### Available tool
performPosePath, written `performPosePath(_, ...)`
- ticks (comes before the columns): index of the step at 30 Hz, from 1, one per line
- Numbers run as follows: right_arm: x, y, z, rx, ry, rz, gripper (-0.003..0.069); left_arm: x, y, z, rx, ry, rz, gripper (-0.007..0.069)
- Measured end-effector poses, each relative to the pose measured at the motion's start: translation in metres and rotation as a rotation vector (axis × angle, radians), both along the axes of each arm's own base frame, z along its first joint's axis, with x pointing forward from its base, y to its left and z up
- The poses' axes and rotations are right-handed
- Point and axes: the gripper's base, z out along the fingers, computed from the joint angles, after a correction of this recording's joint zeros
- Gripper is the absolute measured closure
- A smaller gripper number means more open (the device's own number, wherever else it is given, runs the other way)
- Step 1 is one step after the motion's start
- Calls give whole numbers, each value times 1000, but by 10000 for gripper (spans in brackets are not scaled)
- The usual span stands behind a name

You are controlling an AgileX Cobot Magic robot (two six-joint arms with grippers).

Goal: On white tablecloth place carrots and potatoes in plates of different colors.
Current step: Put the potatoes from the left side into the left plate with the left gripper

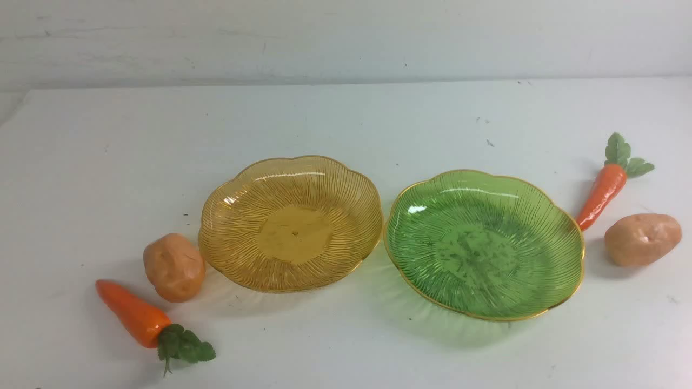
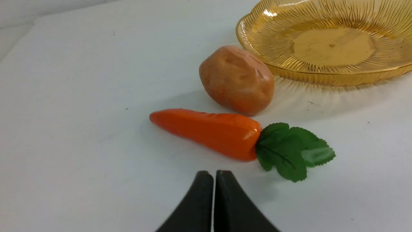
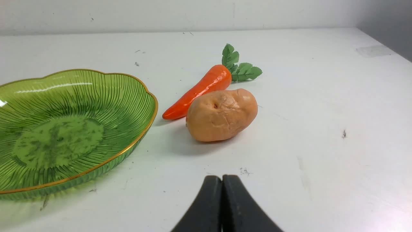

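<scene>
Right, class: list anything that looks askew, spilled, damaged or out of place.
Nothing stands out. The amber plate and green plate sit flat and empty. The left carrot and left potato, right carrot and right potato lie whole on the white tablecloth, which has only dark specks.

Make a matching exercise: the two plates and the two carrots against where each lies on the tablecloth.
Things:
1. amber plate
2. green plate
3. carrot with leaves toward the robot
4. carrot with leaves away from the robot

Places:
A. robot's far right
B. just left of centre
C. robot's near left
D. just right of centre

Pairs: 1-B, 2-D, 3-C, 4-A
</scene>
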Motion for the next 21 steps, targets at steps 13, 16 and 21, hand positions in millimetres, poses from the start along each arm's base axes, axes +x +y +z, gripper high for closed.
performPosePath(13,0,0,0,0,0,0,674,0,0,0,0,0,0,628)
performPosePath(16,0,0,0,0,0,0,674,0,0,0,7,0,1,628)
performPosePath(21,0,0,0,0,0,0,674,2,-2,9,-171,-93,21,628)
